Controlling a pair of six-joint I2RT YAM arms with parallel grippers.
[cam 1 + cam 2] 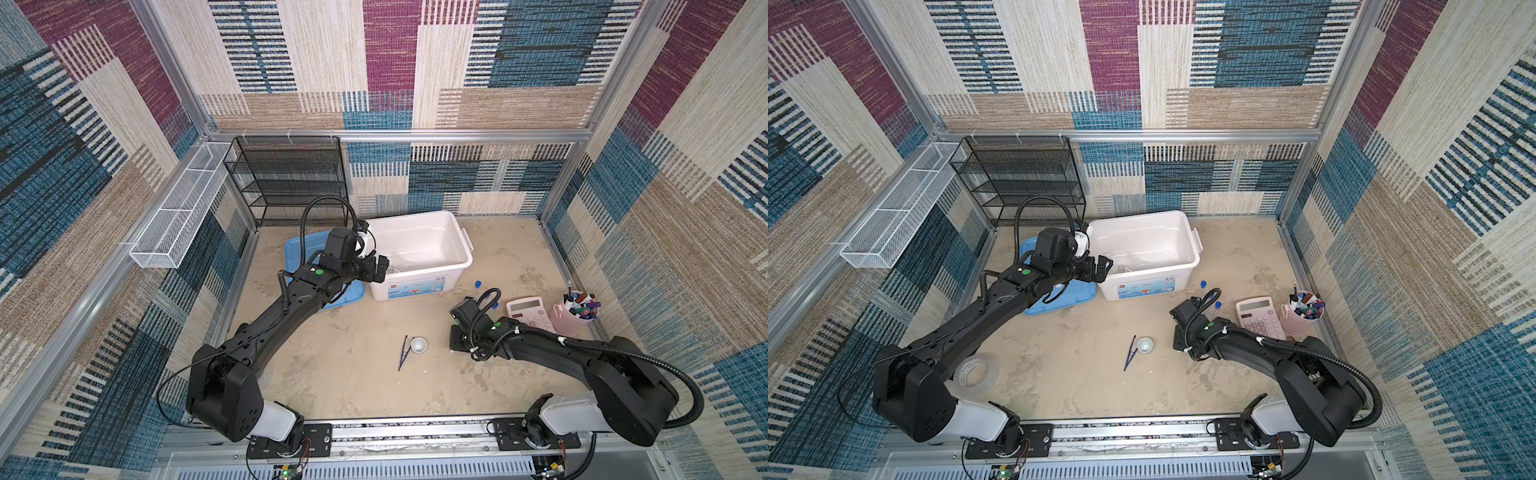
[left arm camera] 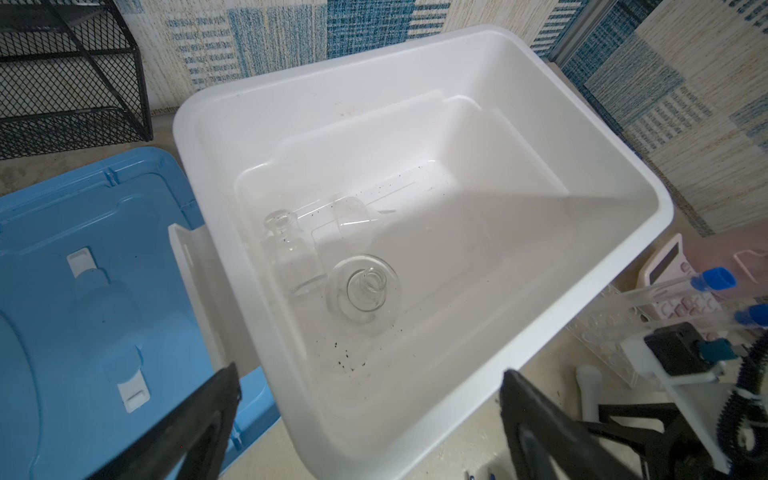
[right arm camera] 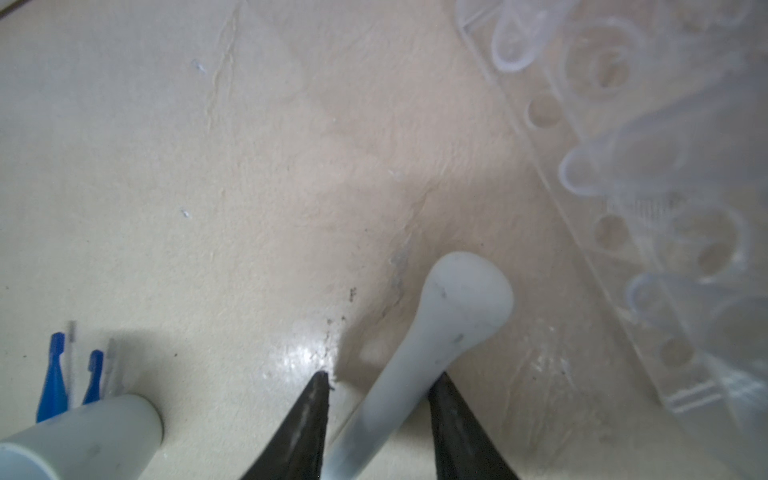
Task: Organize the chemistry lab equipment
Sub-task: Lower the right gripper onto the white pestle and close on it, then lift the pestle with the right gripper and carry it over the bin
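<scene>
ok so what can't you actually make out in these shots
- right gripper: whether its jaws clamp the pestle yet; the right wrist view is blurred and its edge cuts off the contact; in both top views the right arm hides the fingertips
- clear plastic rack: blurred and edge-cut in the right wrist view, behind the right arm in both top views
- clear glass flask in the white bin: too faint in both top views

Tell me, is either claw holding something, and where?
Left gripper: nothing, open by the white bin. Right gripper straddles the pestle at its handle; grip cannot be told.
</scene>
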